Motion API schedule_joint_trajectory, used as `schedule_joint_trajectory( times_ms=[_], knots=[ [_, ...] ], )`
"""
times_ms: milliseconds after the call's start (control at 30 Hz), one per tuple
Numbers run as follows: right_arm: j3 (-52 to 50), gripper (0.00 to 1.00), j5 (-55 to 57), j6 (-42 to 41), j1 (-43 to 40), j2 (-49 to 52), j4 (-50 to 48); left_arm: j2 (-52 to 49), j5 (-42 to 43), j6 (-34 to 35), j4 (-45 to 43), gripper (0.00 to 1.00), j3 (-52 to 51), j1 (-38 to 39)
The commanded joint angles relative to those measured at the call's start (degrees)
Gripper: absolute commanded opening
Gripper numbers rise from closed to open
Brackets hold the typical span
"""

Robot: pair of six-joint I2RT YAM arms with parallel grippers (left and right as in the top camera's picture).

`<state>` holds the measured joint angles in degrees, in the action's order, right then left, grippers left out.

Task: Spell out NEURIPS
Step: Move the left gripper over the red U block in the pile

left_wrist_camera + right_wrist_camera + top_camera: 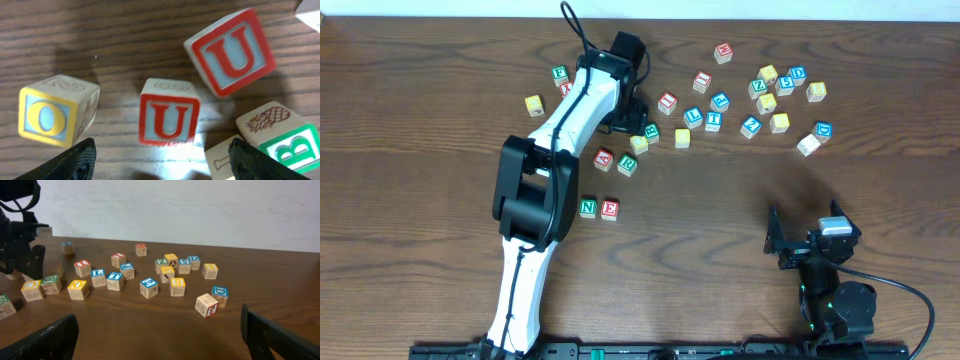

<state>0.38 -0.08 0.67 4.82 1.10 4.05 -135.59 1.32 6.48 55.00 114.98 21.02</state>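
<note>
Jaws of the left gripper point(161, 150) stand apart, a red U cube point(169, 120) mid-frame just above their tips; right gripper point(160, 337) gapes wide, holding nothing.

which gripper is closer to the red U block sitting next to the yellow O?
Left. The left gripper is open right over the red U block, centred between its jaws. The right gripper, also open, sits at the table's near right, far from it.
</note>
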Motion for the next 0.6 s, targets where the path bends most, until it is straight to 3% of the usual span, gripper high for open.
schedule_joint_trajectory(
  times_ms=[0, 267, 400, 567],
  knots=[
    [-0.07, 0.99, -0.11, -0.42, -0.28, 0.02, 0.26, -0.24, -0.26, -0.92, -0.52, 0.83, -0.28, 0.07],
    [-0.07, 0.99, -0.11, -0.42, -0.28, 0.02, 0.26, -0.52, -0.26, -0.92, -2.89, 0.82, -0.28, 0.07],
    [-0.07, 0.99, -0.11, -0.42, -0.28, 0.02, 0.26, -0.96, -0.26, -0.96, -3.52, 0.75, -0.28, 0.07],
    [-0.07, 0.99, -0.11, -0.42, -0.28, 0.02, 0.26, -1.66, -0.28, -1.99, -3.69, 0.75, -0.33, 0.07]
  ],
)
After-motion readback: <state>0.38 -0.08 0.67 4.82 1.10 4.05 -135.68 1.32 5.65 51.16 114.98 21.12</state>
